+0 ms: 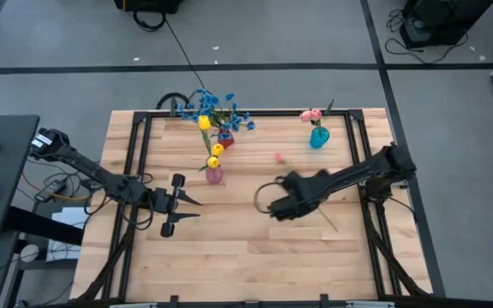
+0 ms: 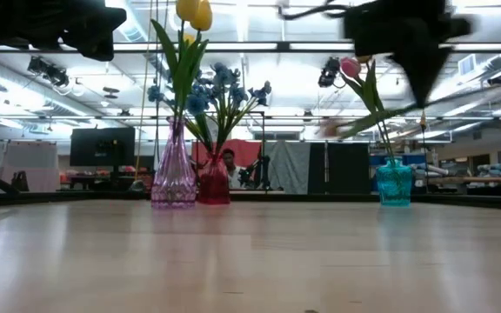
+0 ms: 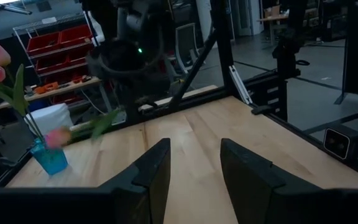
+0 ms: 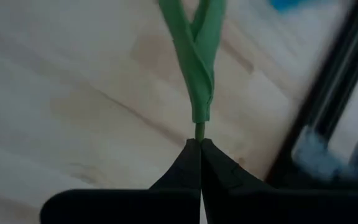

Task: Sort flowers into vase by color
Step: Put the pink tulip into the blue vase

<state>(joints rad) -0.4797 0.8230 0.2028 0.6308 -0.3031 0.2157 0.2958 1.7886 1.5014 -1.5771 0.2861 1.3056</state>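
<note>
Left gripper (image 1: 197,210): fingers spread apart, holding nothing, hovering over the table's (image 1: 255,265) left half.
Right gripper (image 4: 200,144): clenched on the stem of a pink tulip (image 1: 278,157), lifted above mid-table.
Vases beyond: yellow tulips (image 1: 213,155) in the pink vase (image 1: 215,174), blue sprays (image 1: 221,109) in the red vase (image 1: 225,139), pink tulips (image 1: 311,115) in the teal vase (image 1: 317,138).

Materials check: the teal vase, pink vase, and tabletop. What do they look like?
Teal vase: likely clear tinted glass or plastic, light passes through. Pink vase: same, translucent, ribbed with glints. Tabletop: light wood planks, visible seams and grain, slight satin sheen.
</note>
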